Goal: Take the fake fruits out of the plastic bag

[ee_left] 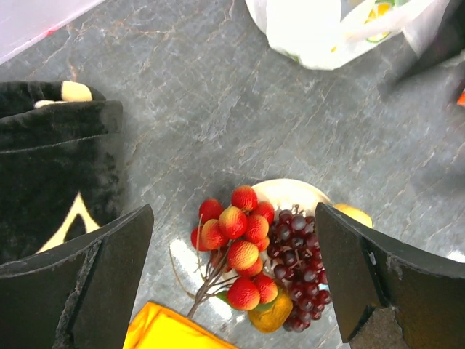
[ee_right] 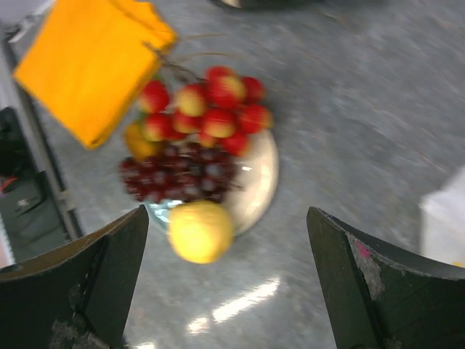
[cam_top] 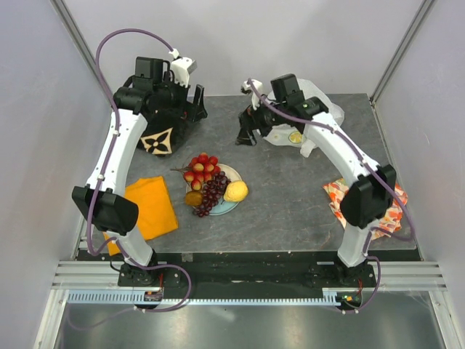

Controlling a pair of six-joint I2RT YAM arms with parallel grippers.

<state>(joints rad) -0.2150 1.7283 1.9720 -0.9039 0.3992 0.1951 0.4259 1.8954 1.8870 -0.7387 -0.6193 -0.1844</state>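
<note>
A white plate [cam_top: 232,173] at mid-table holds a red berry cluster [cam_top: 201,167], a dark grape bunch [cam_top: 212,193], a yellow lemon [cam_top: 235,191] and a brown oval piece [cam_top: 193,198]. The white plastic bag [cam_top: 309,120] lies at the back right, with a green-yellow citrus slice [cam_top: 295,137] showing inside it. My right gripper [cam_top: 247,132] is open and empty just left of the bag; its view [ee_right: 229,283] is blurred and shows the lemon [ee_right: 200,231]. My left gripper [cam_top: 190,107] is open and empty by the black bag, looking down on the berries [ee_left: 240,240].
A black bag with a beige flower mark [cam_top: 160,134] lies at the back left. An orange cloth [cam_top: 149,207] lies front left. A fruit-patterned cloth [cam_top: 336,193] lies front right under the right arm. Grey walls close in the table.
</note>
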